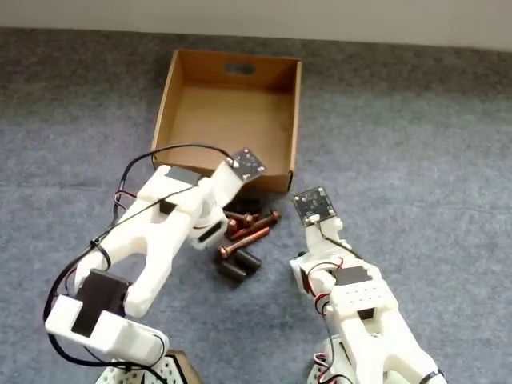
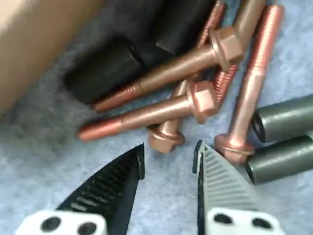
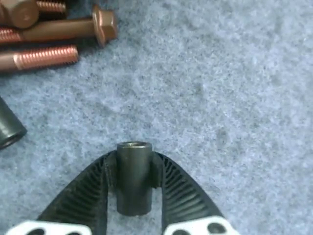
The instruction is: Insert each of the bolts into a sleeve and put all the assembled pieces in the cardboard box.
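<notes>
Several copper bolts lie in a loose pile on the grey carpet just in front of the cardboard box. Dark sleeves rest beside them. My left gripper is open right above the pile, its fingertips on either side of one bolt head. Two grey sleeves lie to one side and two black ones by the box wall. My right gripper is shut on a dark sleeve, its threaded hole facing outward, low over bare carpet.
The box is open-topped with nothing inside. The left arm stretches across the near left toward the pile; the right arm stands at the near right. Bolts and another sleeve lie just beyond the right gripper.
</notes>
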Tool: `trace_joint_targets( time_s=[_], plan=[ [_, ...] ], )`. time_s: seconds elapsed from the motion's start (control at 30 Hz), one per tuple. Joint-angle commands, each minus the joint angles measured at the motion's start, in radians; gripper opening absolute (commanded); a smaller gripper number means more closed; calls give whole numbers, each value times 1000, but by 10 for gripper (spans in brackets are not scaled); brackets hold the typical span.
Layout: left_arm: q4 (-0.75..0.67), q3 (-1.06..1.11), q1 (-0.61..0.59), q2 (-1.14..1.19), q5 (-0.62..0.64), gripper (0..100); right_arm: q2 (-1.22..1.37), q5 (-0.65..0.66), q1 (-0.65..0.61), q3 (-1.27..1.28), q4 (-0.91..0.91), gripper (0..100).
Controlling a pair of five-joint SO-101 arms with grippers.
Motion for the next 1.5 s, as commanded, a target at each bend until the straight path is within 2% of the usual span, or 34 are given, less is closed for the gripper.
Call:
trace_joint_targets(
  time_s=[0.0,0.07,0.47,0.8,0.97,1.33,1.47],
  plan=[
    [-8,-22,10,-13,69,185,-2,-3,12,-4,5,7],
    [-44,-22,10,-15,129,187,-1,-3,12,-4,5,7],
    [-172,-18,15,-2,133,189,1,-3,12,-4,5,7],
    [-172,2,19,-1,129,185,1,-5,12,-4,5,7],
    [-175,53,65,-1,48,184,1,-6,12,-4,5,7],
    [-207,51,77,-2,49,184,1,-6,12,-4,5,7],
    [-206,58,74,-2,46,116,2,-6,12,-4,5,7]
  ],
)
